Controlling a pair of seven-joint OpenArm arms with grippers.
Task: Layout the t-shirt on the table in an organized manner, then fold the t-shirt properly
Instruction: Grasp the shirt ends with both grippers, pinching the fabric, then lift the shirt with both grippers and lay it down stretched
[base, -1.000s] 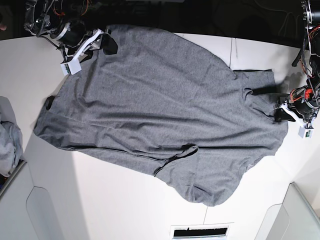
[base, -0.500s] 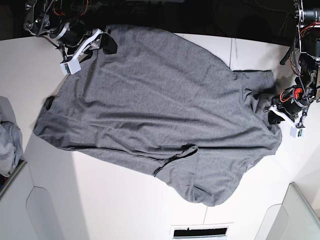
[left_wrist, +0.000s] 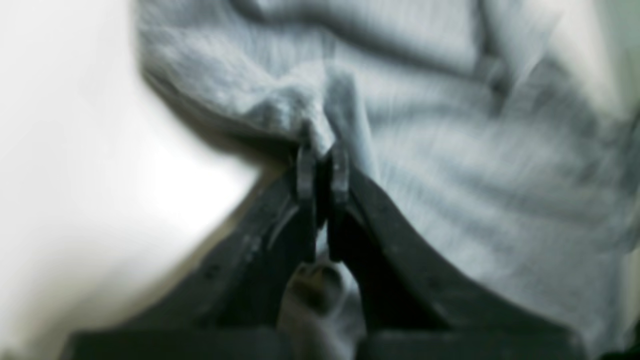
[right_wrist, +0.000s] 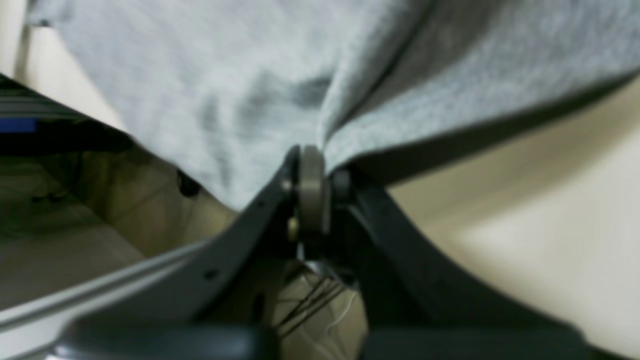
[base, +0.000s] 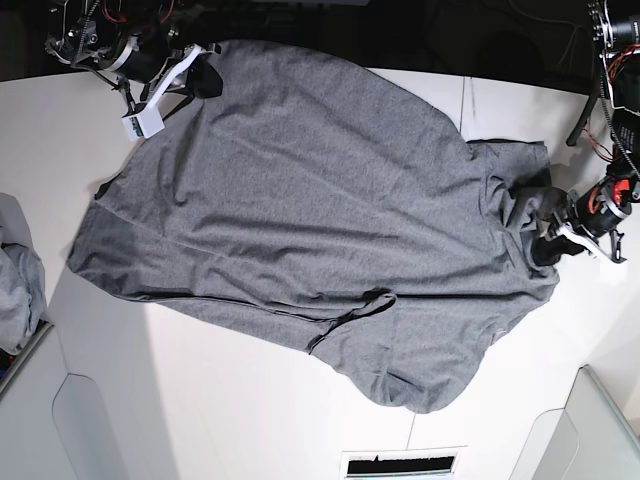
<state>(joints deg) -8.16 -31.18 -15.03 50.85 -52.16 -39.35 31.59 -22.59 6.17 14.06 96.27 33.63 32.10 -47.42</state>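
The charcoal-grey t-shirt (base: 320, 220) lies spread and wrinkled across the white table (base: 230, 400), with one fold curled near its front edge. At the shirt's far-left corner my right gripper (base: 205, 78) is shut on the cloth. The right wrist view shows its jaws (right_wrist: 317, 170) pinched together on the shirt's edge (right_wrist: 200, 75), which hangs over the table's rim. At the shirt's right side my left gripper (base: 545, 245) is shut on a bunched fold. Up close, the left gripper (left_wrist: 321, 167) has its tips together on a ridge of the t-shirt (left_wrist: 450, 175).
A lighter bluish-grey garment heap (base: 15, 280) lies at the left edge. Pale bins stand at the front left (base: 90, 430) and front right (base: 600, 430). A vent slot (base: 400, 463) sits at the front. A thin seam (base: 462, 105) crosses the table.
Both grippers have gone from open to shut on the shirt. The left gripper moved inward onto the right side's cloth, bunching it. The right gripper shifted slightly toward the far edge.
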